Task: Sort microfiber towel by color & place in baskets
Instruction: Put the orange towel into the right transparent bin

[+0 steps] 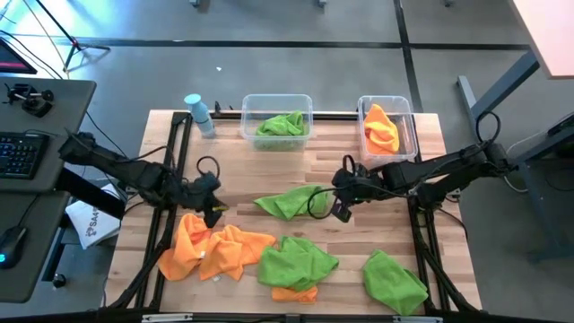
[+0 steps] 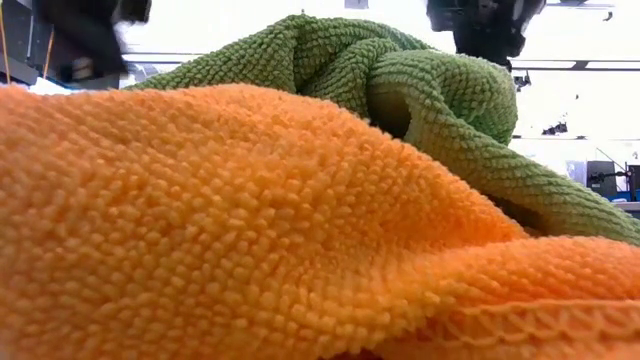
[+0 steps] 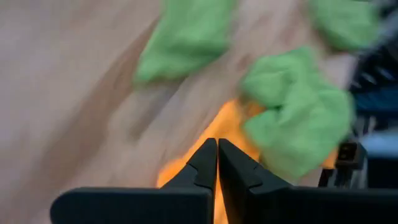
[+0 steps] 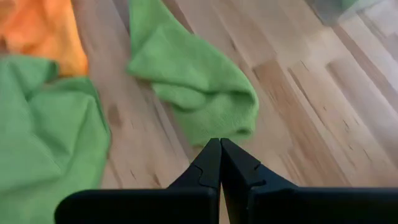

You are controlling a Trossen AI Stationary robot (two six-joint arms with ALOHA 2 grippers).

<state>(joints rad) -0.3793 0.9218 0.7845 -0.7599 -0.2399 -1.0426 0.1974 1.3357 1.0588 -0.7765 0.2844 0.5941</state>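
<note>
- Left gripper [image 1: 213, 208], jaws clenched on nothing, hovers over the orange towel [image 1: 215, 249] near the table's [image 1: 269, 175] left edge.
- Right gripper [image 1: 339, 208], clenched and empty, sits beside the middle green towel [image 1: 289, 203].
- Baskets [image 1: 276, 117] [image 1: 388, 126] line the far edge.

Two baskets stand side by side at the worktop's [image 1: 359, 161] far edge, the wider basket [image 1: 276, 121] left of the narrower basket [image 1: 388, 127], each holding a towel, a bottle [image 1: 199, 115] farther left, and loose towels [image 1: 224, 251] across the near half.
</note>
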